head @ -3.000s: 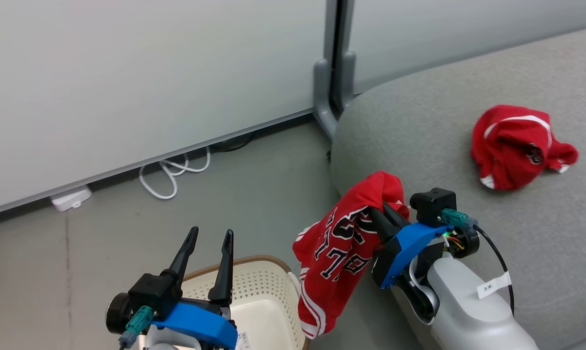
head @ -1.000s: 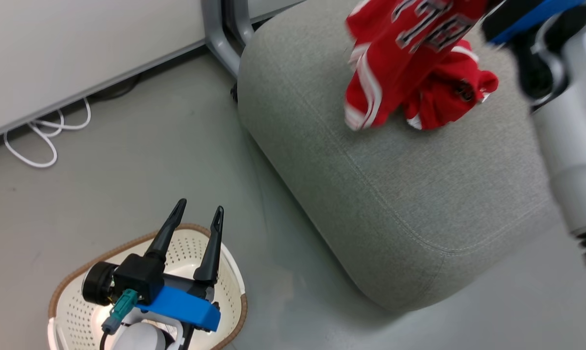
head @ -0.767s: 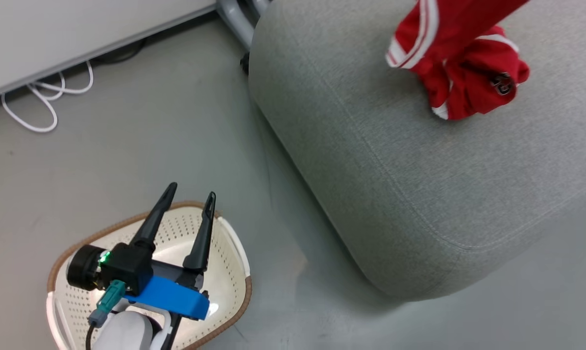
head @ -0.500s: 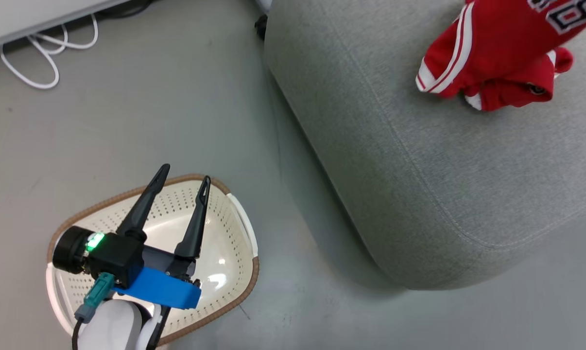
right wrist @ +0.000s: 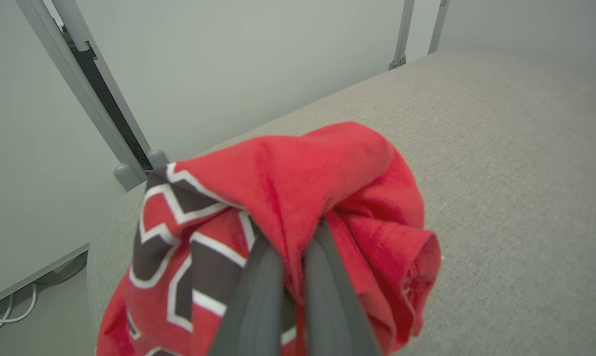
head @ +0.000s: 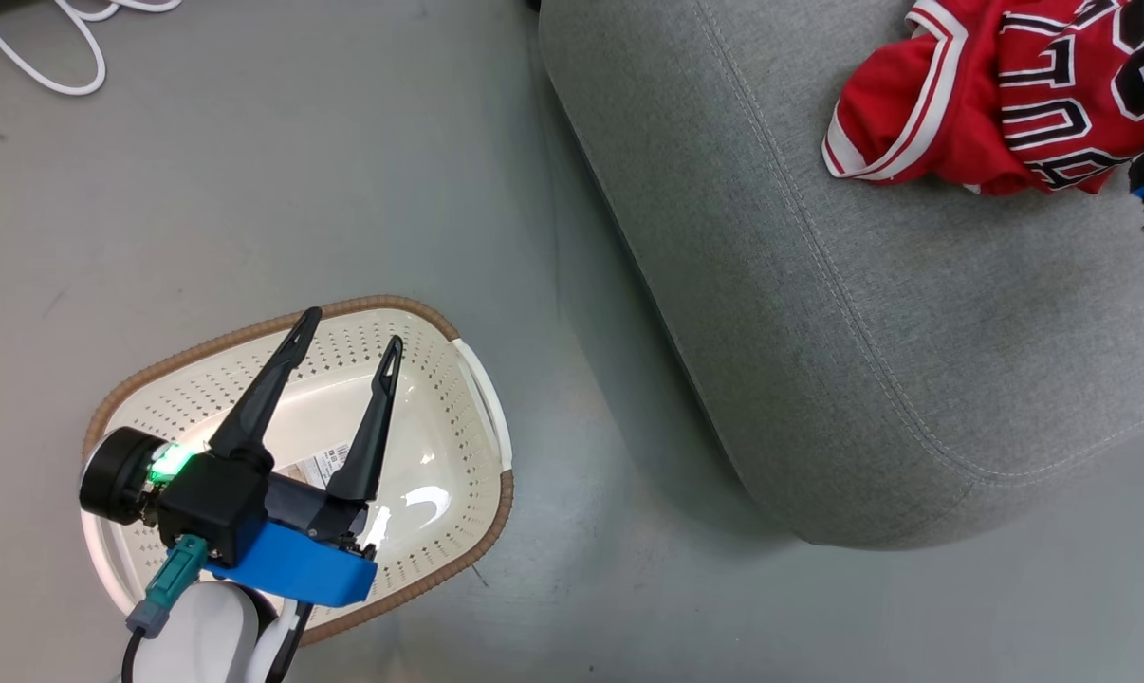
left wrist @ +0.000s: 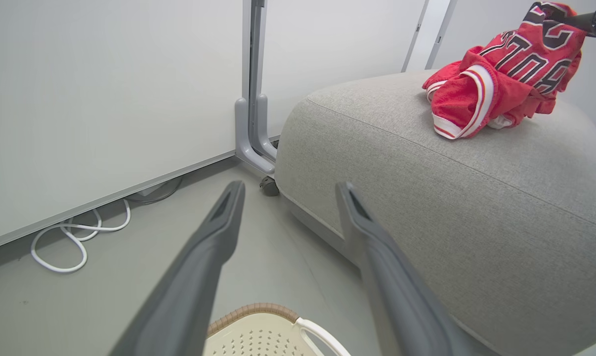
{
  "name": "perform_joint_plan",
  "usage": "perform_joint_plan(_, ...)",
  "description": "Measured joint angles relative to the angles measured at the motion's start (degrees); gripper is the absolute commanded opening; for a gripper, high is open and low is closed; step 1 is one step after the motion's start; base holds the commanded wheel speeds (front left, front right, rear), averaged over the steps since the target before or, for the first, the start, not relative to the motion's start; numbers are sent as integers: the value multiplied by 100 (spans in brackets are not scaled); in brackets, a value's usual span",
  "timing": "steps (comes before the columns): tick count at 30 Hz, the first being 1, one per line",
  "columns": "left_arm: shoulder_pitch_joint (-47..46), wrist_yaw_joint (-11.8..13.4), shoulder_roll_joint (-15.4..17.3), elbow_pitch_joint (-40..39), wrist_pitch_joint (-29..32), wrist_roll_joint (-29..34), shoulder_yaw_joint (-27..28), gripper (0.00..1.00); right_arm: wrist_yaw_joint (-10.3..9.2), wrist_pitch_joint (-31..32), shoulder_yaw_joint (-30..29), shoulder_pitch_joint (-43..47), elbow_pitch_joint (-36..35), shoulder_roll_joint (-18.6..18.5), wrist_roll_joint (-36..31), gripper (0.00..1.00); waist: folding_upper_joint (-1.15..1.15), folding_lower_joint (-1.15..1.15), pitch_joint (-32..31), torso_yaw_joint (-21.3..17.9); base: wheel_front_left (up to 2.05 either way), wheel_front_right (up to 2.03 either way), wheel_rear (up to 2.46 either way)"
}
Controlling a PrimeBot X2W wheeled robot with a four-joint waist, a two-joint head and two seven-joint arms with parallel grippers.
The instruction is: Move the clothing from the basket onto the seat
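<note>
Red clothing (head: 1008, 104) with black-and-white lettering lies bunched on the grey seat (head: 866, 332) at the upper right of the head view. My right gripper (right wrist: 293, 237) is shut on a fold of it, and its lower part drapes onto the cushion (right wrist: 500, 148). From the left wrist, the clothing (left wrist: 495, 79) sits on the seat (left wrist: 451, 198) with the right gripper (left wrist: 565, 19) at its top. My left gripper (head: 354, 327) hangs open over the cream basket (head: 392, 305), nothing between its fingers. The basket's floor shows a white label.
A white cable (head: 41, 57) loops on the grey floor by the wall. A grey partition post (left wrist: 251, 123) stands beside the seat's far corner. A strip of bare floor (head: 581, 379) separates basket and seat.
The head camera has tilted down, shifting the whole picture. My right gripper has carried the lettered garment over the seat and lowered it onto the cushion. The left gripper stays open over the basket.
</note>
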Motion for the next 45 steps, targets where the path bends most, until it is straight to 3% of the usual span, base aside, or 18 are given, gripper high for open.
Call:
perform_joint_plan(4,4,0,21,13,0,-3,1,100,0,-58,38,-5,124,68,-53,0,0,0,-21,-2,0,0,0)
perform_joint_plan(5,4,-1,16,26,0,-4,0,100,0,-63,53,-10,154,71,-58,6,0,0,-40,-1,0,0,0)
perform_joint_plan(7,4,-1,-18,49,0,-12,0,100,0,-65,91,-14,192,71,-86,34,0,0,-85,8,0,0,0)
perform_joint_plan(8,4,-1,-40,56,0,-20,-2,100,0,-67,110,-14,211,69,-102,58,0,0,-111,17,0,0,0)
perform_joint_plan(9,4,-1,-64,64,0,-26,-13,100,0,-73,122,-15,231,65,-103,100,0,0,-135,27,0,0,0)
perform_joint_plan(31,123,-1,-867,617,1,-255,7,100,0,-116,464,496,561,-214,-409,100,0,-1,-1290,463,0,0,0)
perform_joint_plan(39,364,-1,-1174,793,0,-344,223,100,0,-177,780,1172,48,-182,-494,100,0,-1,-1827,671,0,0,0)
perform_joint_plan(45,452,-1,-1373,915,0,-366,358,100,0,-192,660,1943,-673,-118,-620,100,0,-2,-2149,936,0,0,0)
